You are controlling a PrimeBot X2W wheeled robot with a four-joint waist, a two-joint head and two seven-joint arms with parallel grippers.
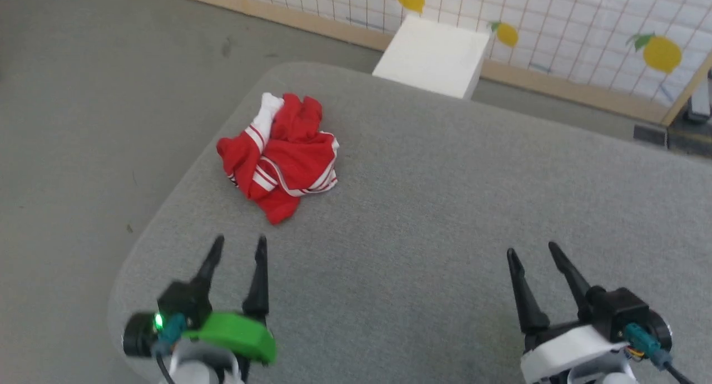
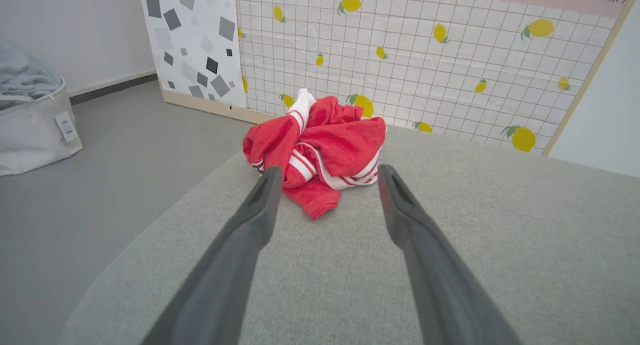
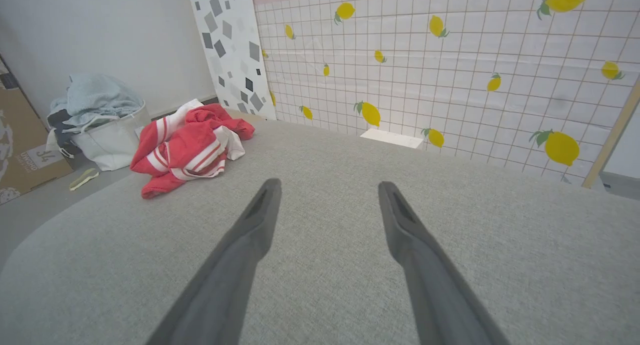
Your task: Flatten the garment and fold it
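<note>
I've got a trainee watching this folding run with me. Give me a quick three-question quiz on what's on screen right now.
1. True or false: the garment lies spread flat on the grey surface.
2. Which is nearer the garment? A) left tool B) right tool
3. Fill in: both tools are ____ and hold nothing.
Key: 1 false, it is crumpled in a heap; 2 A; 3 open.

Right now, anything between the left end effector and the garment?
Nothing visible. The left end effector, open, points at the crumpled garment from a short way off, and between them lies bare grey cushion. The left wrist view frames the garment between the two fingers with no object in the path.
</note>
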